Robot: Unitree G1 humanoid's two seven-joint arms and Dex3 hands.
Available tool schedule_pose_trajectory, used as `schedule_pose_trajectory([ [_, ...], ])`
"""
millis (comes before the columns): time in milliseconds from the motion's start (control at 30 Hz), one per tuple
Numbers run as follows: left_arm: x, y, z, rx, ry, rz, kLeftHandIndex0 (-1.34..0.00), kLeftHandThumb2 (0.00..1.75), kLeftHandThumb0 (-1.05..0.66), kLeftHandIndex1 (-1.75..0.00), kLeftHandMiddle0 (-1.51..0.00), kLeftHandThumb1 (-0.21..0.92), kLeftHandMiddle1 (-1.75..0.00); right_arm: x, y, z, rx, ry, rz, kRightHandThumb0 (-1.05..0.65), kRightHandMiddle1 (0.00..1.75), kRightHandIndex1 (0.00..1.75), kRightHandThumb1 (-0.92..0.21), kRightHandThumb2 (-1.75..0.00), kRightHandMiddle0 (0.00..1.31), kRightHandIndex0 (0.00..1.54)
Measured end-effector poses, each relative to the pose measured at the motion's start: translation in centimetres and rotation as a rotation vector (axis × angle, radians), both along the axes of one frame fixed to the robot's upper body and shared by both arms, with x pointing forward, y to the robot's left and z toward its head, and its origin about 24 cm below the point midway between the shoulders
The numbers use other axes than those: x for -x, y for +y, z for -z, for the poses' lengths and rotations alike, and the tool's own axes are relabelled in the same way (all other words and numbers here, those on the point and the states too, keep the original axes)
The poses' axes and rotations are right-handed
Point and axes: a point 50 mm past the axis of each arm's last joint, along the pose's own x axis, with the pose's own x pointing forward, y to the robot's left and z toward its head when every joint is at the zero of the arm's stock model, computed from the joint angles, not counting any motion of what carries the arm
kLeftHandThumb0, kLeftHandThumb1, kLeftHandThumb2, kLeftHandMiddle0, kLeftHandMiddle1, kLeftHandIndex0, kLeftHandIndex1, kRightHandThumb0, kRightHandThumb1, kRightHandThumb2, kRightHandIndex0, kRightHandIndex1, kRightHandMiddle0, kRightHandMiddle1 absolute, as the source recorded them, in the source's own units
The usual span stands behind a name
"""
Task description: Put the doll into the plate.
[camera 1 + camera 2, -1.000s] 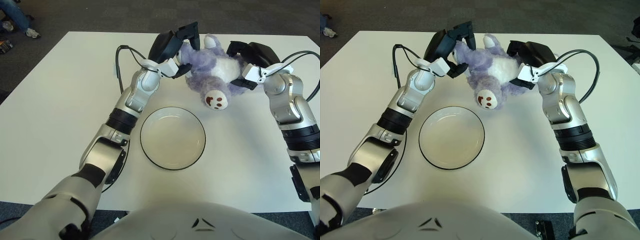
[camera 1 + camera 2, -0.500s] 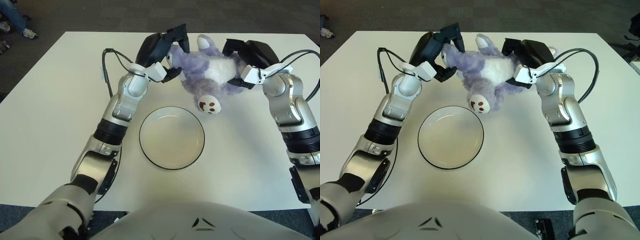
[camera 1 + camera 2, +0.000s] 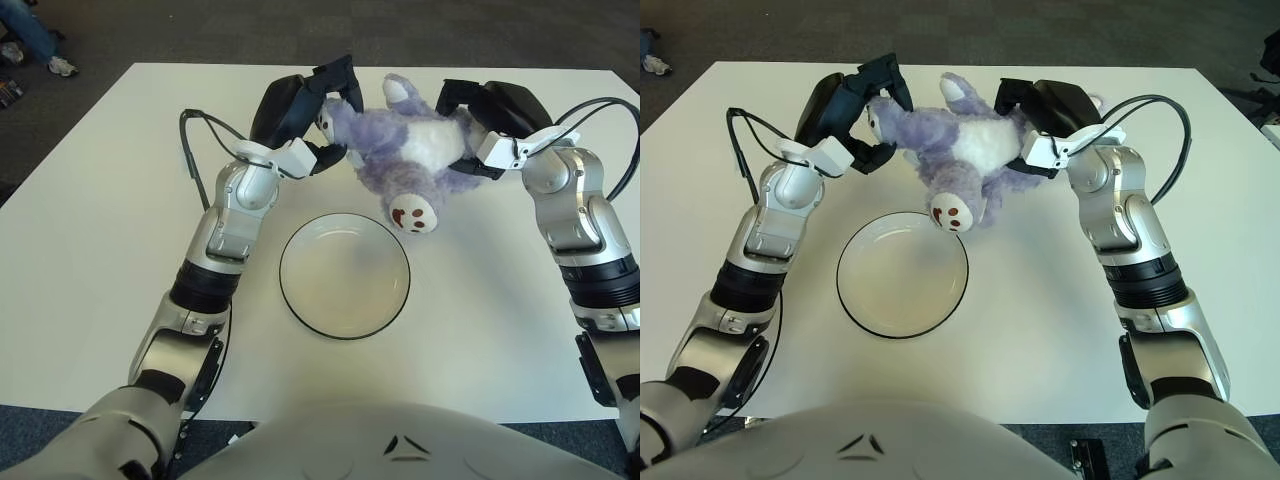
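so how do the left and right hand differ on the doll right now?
The left hand grips the purple doll at its head end, fingers curled around it. The right hand clamps the doll's opposite side, its fingers partly buried behind the plush. Both hold the doll beyond the plate, one foot near its far rim.
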Motion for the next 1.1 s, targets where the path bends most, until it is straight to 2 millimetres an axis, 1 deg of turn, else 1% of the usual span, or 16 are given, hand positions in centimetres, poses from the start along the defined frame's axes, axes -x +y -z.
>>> schedule_pose_trajectory([
  [100, 0.4, 0.4, 0.0, -0.017, -0.011, -0.010, -0.71, 1.66, -0.01, -1.74, -0.73, 0.01, -1.75, 0.0, 0.3, 0.1, 0.000, 0.000, -0.018, 0.00, 1.75, 1.20, 0.12, -1.62, 0.79, 1.08],
  [267, 0.7, 1.1, -0.1, -0.053, -0.017, -0.022, -0.71, 1.66, -0.01, -1.74, -0.72, 0.01, -1.75, 0.2, 1.0, 0.0, 0.011, -0.014, -0.061, 0.00, 1.75, 1.24, 0.17, -1.68, 0.84, 1.10],
  [467, 1.4, 2.1, -0.5, -0.089, -0.037, -0.051, -0.70, 1.65, -0.01, -1.74, -0.71, 0.03, -1.75, 0.2, 2.5, -0.1, 0.020, -0.018, -0.123, 0.00, 1.75, 1.25, 0.19, -1.71, 0.88, 1.08],
  [767, 3.1, 2.8, -0.9, -0.109, -0.030, -0.066, -0.69, 1.64, -0.01, -1.75, -0.71, 0.04, -1.75, 0.4, 3.8, 0.3, -0.008, 0.043, -0.215, 0.00, 1.75, 1.26, 0.17, -1.69, 0.86, 1.07],
  [1100, 3.7, 3.7, -0.7, -0.128, -0.012, -0.104, -0.68, 1.62, -0.01, -1.75, -0.69, 0.05, -1.75, 0.6, 4.6, 0.4, -0.028, 0.060, -0.274, 0.00, 1.75, 1.33, 0.16, -1.70, 0.84, 1.04],
])
